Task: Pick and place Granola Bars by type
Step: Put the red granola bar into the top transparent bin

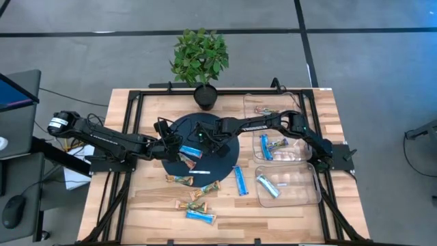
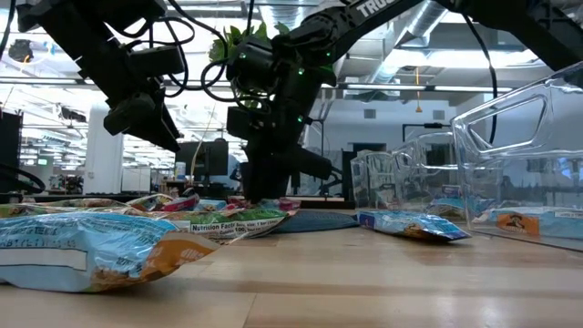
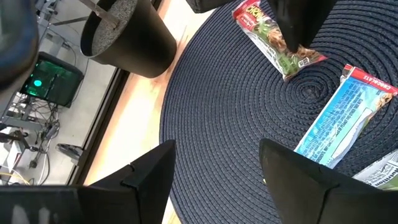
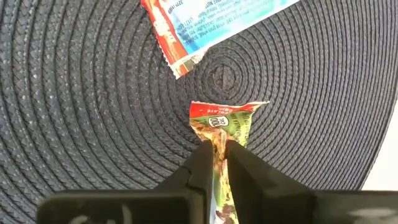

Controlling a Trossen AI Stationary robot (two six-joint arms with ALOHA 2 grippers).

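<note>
Now the right end effector (image 4: 215, 163) pinches a green bar (image 4: 225, 127) on the round mat (image 4: 93, 112); the left end effector (image 3: 214, 165) hovers wide beside it.

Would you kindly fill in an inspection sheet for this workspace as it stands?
Surface: wooden table with round dark woven mat.
Job's things: green-and-red wrapped bar and blue wrapped bar on the mat; more bars loose on the table; some in clear plastic bins.
Clutter: potted green plant.
Grippers: right gripper pinches the green-and-red bar; left gripper open above the mat.
Cables: black leads on the arms.
Surroundings: office space behind.
</note>
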